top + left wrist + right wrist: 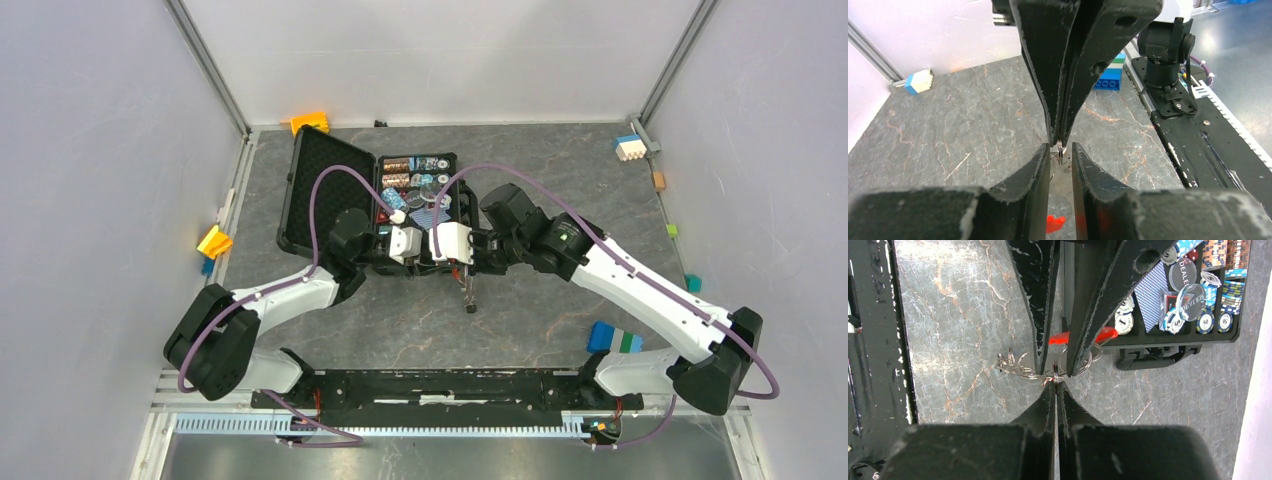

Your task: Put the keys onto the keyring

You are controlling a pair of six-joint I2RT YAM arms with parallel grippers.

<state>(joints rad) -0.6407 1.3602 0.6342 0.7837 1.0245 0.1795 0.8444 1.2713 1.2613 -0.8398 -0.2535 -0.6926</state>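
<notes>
The keyring is pinched in the clenched right gripper and is met head-on by the left gripper, whose parted jaws are set either side of it.

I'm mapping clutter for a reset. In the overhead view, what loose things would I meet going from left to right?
Yellow block, open black case, blue brick, brown block, green block, teal block.

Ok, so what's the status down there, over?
Right gripper shut on the keyring. Left gripper open, straddling it. Keys not visible. Open chip case close by, not blocking.
</notes>
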